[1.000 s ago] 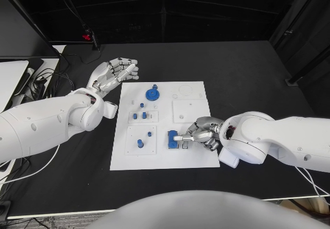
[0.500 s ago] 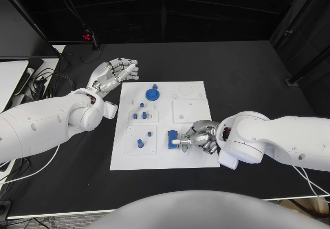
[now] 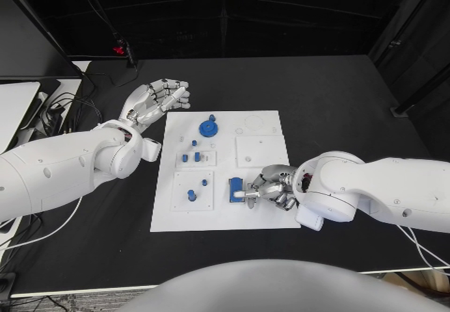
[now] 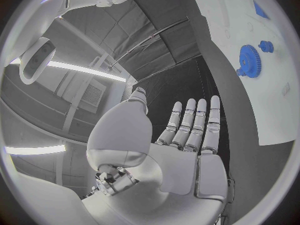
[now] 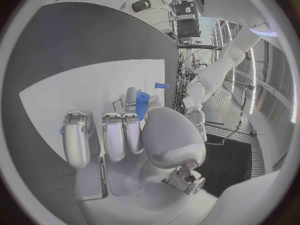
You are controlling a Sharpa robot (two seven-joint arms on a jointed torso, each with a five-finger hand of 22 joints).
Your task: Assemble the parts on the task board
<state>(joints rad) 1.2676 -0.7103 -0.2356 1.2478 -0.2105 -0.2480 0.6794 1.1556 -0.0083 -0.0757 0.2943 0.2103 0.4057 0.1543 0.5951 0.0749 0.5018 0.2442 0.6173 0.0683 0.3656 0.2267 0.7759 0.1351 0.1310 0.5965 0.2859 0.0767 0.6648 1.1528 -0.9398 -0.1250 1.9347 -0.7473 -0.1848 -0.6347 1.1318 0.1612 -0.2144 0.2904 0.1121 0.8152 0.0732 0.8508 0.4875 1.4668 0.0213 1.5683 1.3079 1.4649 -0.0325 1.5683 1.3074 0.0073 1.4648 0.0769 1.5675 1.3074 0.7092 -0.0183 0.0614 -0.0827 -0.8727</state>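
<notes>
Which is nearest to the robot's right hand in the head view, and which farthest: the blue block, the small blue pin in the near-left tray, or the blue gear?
1. The blue block, right beside the right hand, at its fingers.
2. The small blue pin, further left in the near-left tray.
3. The blue gear, at the task board's far end, closer to the left hand.

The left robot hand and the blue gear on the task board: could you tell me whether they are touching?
Apart. In the head view the left robot hand is raised beside the board's far left corner, fingers close together, with bare white task board between it and the blue gear.
</notes>
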